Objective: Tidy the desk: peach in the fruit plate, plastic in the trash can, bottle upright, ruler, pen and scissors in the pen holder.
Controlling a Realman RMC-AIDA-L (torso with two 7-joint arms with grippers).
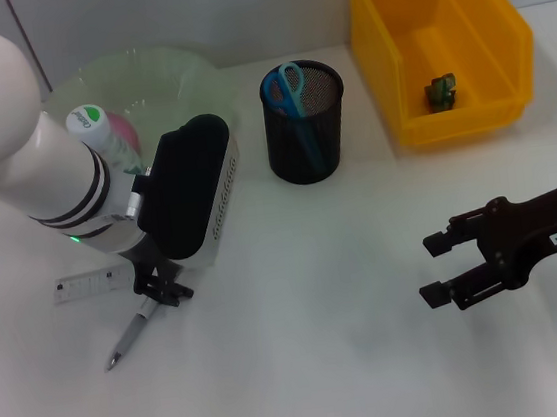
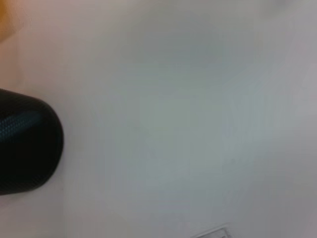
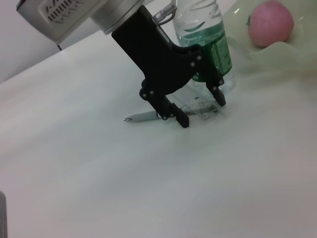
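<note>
Left gripper (image 3: 200, 106) is low over the white desk (image 1: 314, 345), black fingers (image 3: 181, 119) spread apart on either side of the slim grey pen (image 1: 130, 339), which lies flat beside the clear plastic ruler (image 1: 91, 284). The green-labelled water bottle (image 3: 207, 37) stands upright just behind. Pink peach (image 3: 270, 23) sits in the pale green fruit plate (image 1: 178, 74). Blue-handled scissors (image 1: 290, 86) stand in the black mesh pen holder (image 1: 306, 130). Right gripper (image 1: 438, 269) hangs well apart, fingers open, near the yellow bin (image 1: 441, 44).
</note>
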